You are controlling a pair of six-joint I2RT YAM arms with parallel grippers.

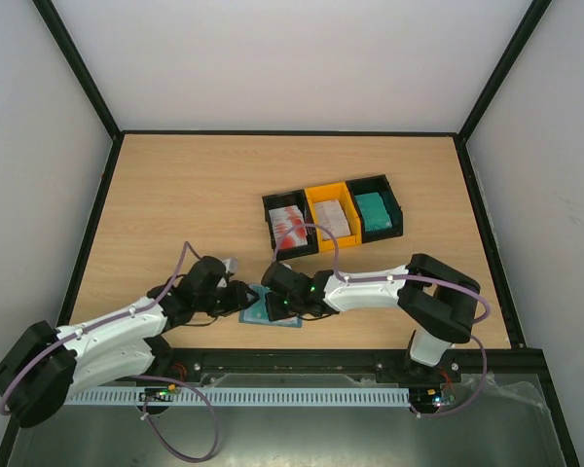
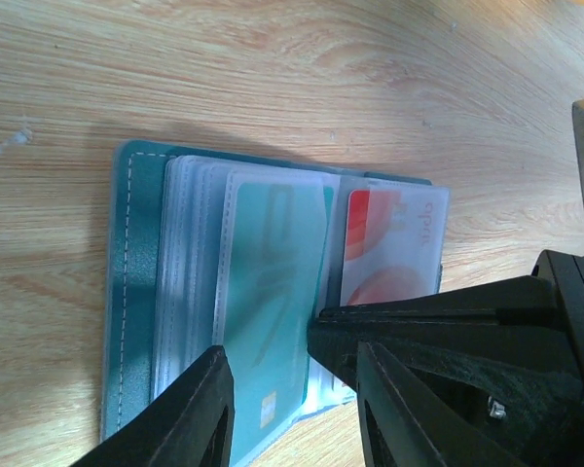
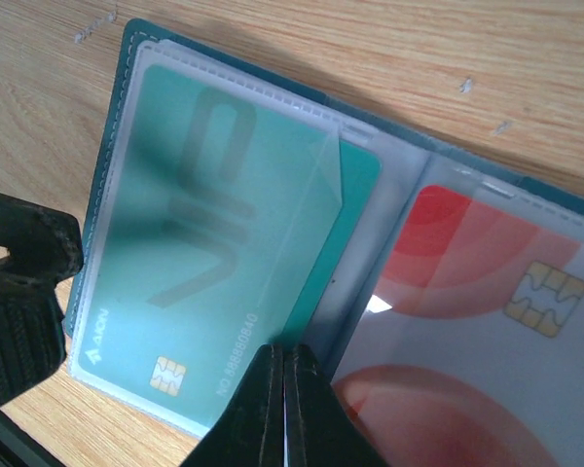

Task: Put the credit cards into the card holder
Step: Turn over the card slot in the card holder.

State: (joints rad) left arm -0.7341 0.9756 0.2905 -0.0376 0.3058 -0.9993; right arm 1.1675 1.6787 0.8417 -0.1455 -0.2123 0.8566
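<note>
Position: card holder [image 2: 136, 292] lies open, flat on table [image 1: 175, 195], near front edge, between both arms.
Pose: left arm [image 1: 117, 336] folded at elbow, reaching right. left gripper [image 2: 292, 394] over holder's edge, jaws part-way apart astride sleeve with green card [image 3: 224, 243]; cannot tell if gripping.
Pose: right arm [image 1: 370, 287] folded at elbow, forearm reaching left. right gripper [image 3: 284, 399] at holder's spine, jaws pressed fully together against sleeve edge.
red-and-white card [image 3: 467, 321] sits in facing sleeve.
</note>
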